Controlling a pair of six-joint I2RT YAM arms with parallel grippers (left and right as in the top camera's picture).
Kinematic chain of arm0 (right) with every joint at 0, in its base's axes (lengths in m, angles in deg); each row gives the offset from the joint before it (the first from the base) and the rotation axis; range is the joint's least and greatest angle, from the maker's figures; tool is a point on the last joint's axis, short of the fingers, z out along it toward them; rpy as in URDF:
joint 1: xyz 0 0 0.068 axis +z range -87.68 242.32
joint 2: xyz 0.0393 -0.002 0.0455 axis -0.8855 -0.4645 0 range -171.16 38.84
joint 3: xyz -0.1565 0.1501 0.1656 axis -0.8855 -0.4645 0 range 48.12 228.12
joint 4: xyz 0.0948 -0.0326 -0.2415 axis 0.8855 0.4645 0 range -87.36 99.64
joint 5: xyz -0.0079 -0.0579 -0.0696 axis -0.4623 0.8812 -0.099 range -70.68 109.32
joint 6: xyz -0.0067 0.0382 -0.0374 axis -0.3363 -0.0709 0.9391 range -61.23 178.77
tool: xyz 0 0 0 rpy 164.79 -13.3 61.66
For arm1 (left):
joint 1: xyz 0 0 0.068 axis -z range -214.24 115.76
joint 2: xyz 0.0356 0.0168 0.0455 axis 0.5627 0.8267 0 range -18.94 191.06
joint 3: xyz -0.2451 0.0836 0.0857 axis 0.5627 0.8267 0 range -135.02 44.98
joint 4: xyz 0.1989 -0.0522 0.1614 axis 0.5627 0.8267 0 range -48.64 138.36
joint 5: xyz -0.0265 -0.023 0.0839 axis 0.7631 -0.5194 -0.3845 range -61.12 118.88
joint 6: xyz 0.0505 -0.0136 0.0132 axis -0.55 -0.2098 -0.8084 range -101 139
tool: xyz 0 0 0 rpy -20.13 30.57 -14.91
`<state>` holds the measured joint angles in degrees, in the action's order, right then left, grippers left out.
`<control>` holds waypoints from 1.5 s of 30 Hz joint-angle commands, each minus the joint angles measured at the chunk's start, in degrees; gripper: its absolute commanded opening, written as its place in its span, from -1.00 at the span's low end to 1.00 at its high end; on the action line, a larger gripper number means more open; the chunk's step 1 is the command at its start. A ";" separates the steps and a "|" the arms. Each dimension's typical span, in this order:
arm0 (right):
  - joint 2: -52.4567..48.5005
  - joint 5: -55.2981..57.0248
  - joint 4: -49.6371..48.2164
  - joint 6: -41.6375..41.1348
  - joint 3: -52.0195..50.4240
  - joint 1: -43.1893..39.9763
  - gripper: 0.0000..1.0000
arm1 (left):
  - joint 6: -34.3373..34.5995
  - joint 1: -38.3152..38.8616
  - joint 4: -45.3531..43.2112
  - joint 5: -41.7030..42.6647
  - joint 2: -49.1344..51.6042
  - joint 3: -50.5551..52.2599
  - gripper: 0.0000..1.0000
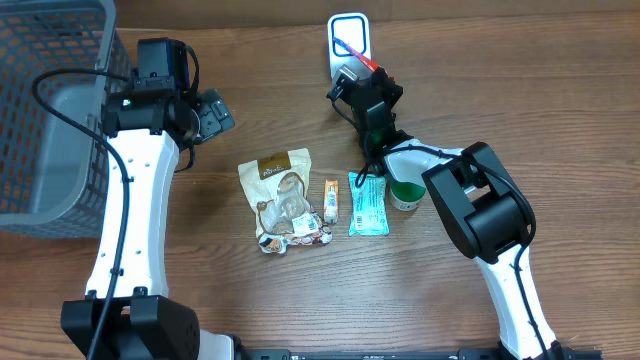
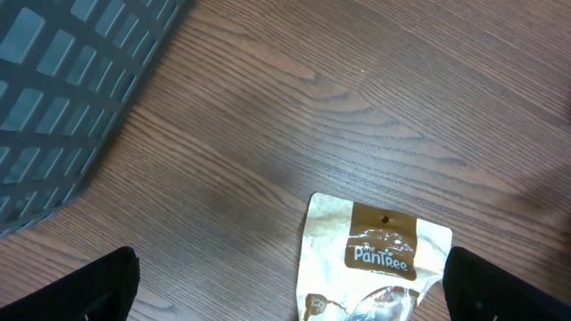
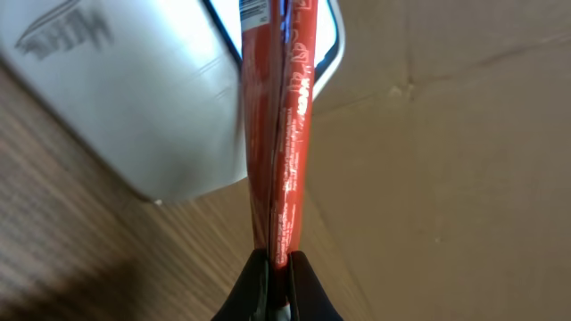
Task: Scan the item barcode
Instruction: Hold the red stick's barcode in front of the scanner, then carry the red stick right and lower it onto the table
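Note:
A thin red packet (image 3: 278, 134) is pinched edge-on in my right gripper (image 3: 278, 263), which is shut on its lower end. The packet stands in front of the white scanner (image 3: 134, 98). From overhead, the red packet (image 1: 357, 52) lies across the scanner (image 1: 348, 30) at the back of the table, with the right gripper (image 1: 372, 74) just in front of it. My left gripper (image 1: 205, 112) hangs open over bare wood, empty, its fingers (image 2: 107, 285) wide apart above the top of a white and brown Pantree pouch (image 2: 379, 254).
A grey mesh basket (image 1: 40, 110) fills the far left. At mid-table lie the pouch (image 1: 285, 200), a small orange packet (image 1: 331, 200), a teal packet (image 1: 368, 203) and a green round item (image 1: 406, 195). The right arm reaches over the green item.

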<state>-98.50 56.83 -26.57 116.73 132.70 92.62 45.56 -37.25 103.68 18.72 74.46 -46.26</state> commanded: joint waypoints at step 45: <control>43.76 3.50 64.11 -60.67 1.42 -2.01 -0.93 | -0.24 0.02 0.02 -0.76 -0.90 -0.44 0.99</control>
<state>-56.45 70.14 33.36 72.64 134.12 93.78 45.56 -37.25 103.68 18.72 74.46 -46.26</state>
